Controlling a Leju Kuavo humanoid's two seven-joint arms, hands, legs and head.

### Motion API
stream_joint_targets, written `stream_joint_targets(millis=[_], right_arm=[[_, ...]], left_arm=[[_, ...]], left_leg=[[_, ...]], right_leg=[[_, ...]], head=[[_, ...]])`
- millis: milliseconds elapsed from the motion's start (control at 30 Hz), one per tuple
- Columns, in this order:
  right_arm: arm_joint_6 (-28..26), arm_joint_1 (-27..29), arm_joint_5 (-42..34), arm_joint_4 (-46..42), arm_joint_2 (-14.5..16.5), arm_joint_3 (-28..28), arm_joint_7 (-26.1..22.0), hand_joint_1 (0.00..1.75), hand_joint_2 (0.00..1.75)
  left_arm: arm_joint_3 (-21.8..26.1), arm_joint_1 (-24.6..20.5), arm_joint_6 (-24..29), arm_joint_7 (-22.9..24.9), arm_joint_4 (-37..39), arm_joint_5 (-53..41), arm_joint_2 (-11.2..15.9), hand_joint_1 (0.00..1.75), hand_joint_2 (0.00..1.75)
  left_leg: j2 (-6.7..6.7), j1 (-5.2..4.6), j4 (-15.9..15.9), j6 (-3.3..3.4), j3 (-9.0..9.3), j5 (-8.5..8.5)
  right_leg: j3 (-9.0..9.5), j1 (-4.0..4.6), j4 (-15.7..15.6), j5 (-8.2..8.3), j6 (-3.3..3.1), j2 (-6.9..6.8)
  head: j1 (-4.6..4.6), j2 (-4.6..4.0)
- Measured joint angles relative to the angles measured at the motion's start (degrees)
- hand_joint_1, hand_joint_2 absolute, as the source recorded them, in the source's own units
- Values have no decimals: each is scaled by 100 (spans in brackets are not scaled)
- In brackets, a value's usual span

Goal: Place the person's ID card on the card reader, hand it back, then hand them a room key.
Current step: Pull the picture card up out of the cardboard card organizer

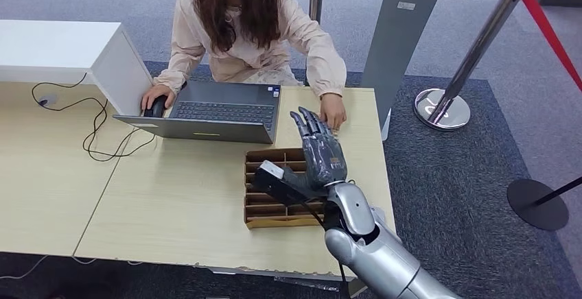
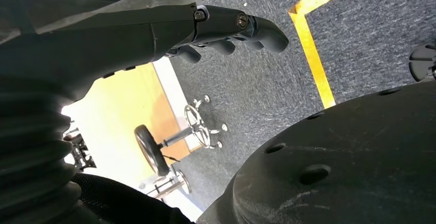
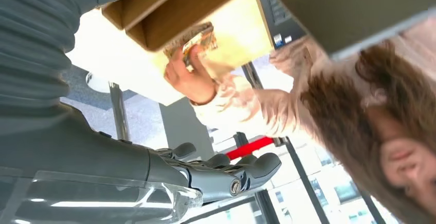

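While partly hidden, card (image 3: pixel 198 43), person's hand (image 3: pixel 186 77), tray (image 1: pixel 264 206).

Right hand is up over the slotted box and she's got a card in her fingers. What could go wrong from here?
1. The right hand is empty, fingers spread, close to the person's hand holding the patterned card: reaching in could bump her fingers.
2. The brown slotted cardboard box lies under the wrist: lowering the arm could catch it.
3. The open grey laptop stands nearby: a sideways swing might clip it.
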Motion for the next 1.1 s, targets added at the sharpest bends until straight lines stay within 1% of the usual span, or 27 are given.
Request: stream_joint_targets(millis=[400, 1100], right_arm=[[1, 78, 15, -538, -163, -130, 9, 10, 175], [28, 111, 67, -540, -185, -129, -24, 14, 175]], left_arm=[[2, 0, 0, -21, 13, -11, -2, 0, 0], [2, -1, 0, -26, 15, -20, -2, 0, 0]], left_leg=[[1, 1, 0, 0, 0, 0], [0, 1, 0, 0, -2, 0]], right_leg=[[1, 0, 0, 0, 0, 1], [1, 0, 0, 0, 0, 1]], head=[[-1, -1], [-1, -1]])
